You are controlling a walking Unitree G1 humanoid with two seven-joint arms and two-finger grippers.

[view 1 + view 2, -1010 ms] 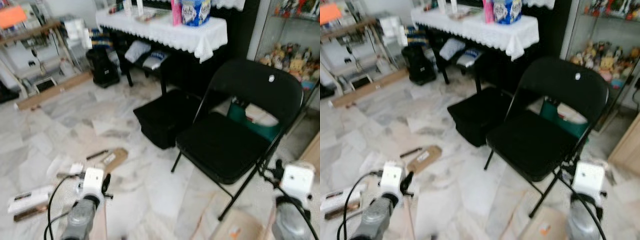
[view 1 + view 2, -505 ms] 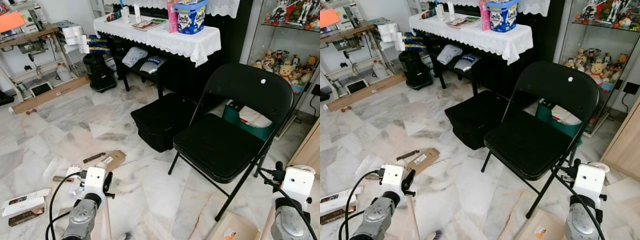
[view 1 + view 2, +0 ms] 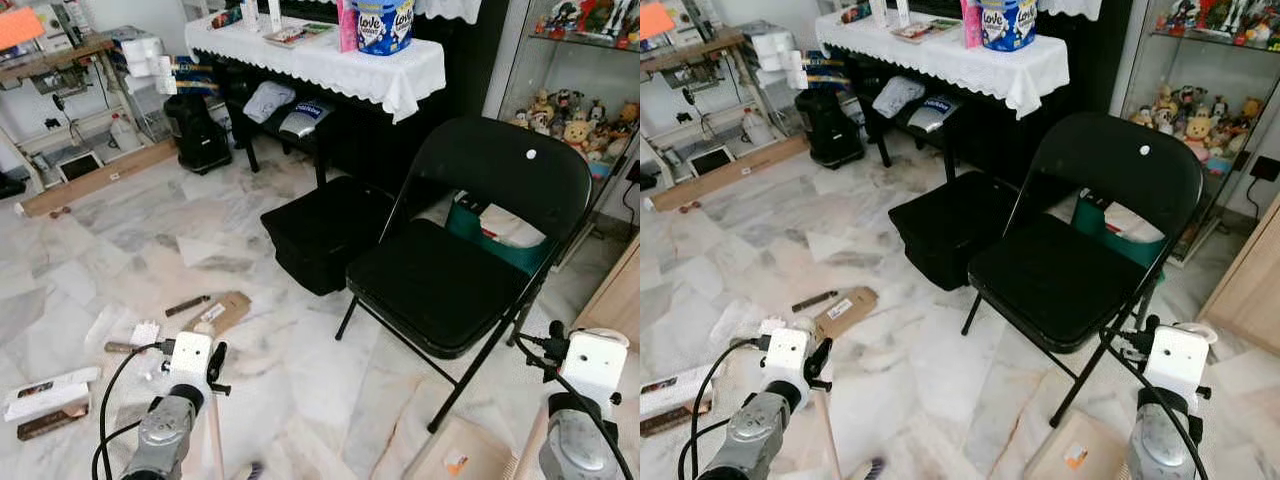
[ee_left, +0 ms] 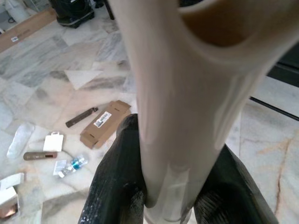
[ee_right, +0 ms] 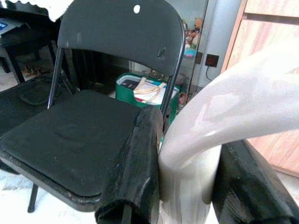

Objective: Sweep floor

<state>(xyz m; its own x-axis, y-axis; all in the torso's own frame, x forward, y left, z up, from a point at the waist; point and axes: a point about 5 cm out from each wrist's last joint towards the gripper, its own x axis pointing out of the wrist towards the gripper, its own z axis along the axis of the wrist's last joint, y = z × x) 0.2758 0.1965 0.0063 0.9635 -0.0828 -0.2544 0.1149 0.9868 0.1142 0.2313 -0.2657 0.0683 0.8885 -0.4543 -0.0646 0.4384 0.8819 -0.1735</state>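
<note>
The left hand [image 4: 168,205] is clamped on a pale broom handle [image 4: 173,107]; both black fingers [image 4: 114,186] press its sides. In the head views that handle [image 3: 214,440] runs down to the floor near the robot, just right of the left arm. The right hand [image 5: 187,186] is clamped on a pale curved handle [image 5: 210,121] too, maybe a dustpan's, but I cannot tell.

The mess lies on the marble floor [image 3: 300,370] at the near left: a flat brown box [image 3: 222,312], a dark stick [image 3: 187,305], a white box [image 3: 50,392] and small scraps [image 4: 70,165].

A black folding chair [image 3: 470,250] stands close on the right, with a green bin [image 3: 325,235] just behind it. I think a wide swing could knock the chair legs. The flat box may be too big, so the broom could slide over it or get stuck.
</note>
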